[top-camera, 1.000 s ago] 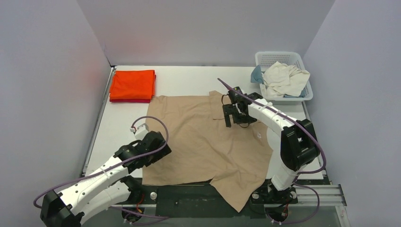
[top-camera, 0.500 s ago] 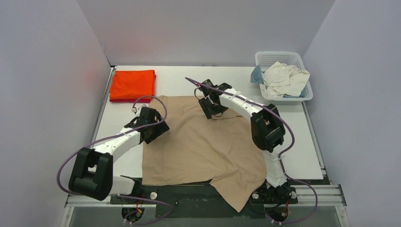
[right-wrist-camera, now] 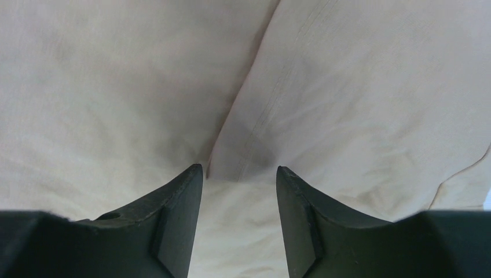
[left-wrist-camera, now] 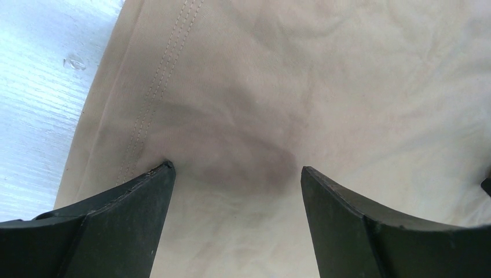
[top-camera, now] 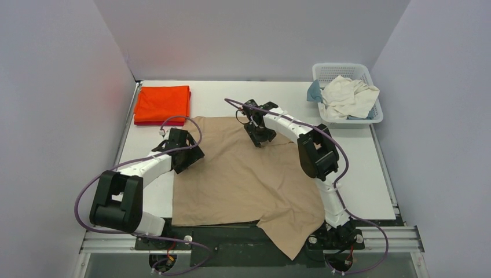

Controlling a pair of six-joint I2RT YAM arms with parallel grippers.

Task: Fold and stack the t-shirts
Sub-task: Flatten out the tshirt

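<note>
The large tan t-shirt (top-camera: 243, 174) lies spread flat on the table, with one corner hanging over the near edge. My left gripper (top-camera: 185, 153) is open and low over its left side, just inside the stitched hem (left-wrist-camera: 147, 98); its midpoint is on tan cloth (left-wrist-camera: 234, 171). My right gripper (top-camera: 260, 136) is closing and down on the shirt's upper part, and a folded edge of cloth (right-wrist-camera: 243, 150) lies just ahead of its tips (right-wrist-camera: 239, 169). A folded orange t-shirt (top-camera: 162, 102) lies on a dark red one (top-camera: 157, 123) at the back left.
A white lattice basket (top-camera: 372, 119) at the back right holds crumpled cream-white cloth (top-camera: 347, 95) and a bit of blue cloth (top-camera: 314, 91). Bare white table (left-wrist-camera: 35, 116) shows left of the tan shirt. Grey walls close in three sides.
My left gripper has moved forward from the near left to the tan shirt's left edge. My right gripper has moved left along the shirt's upper part and lowered onto the cloth.
</note>
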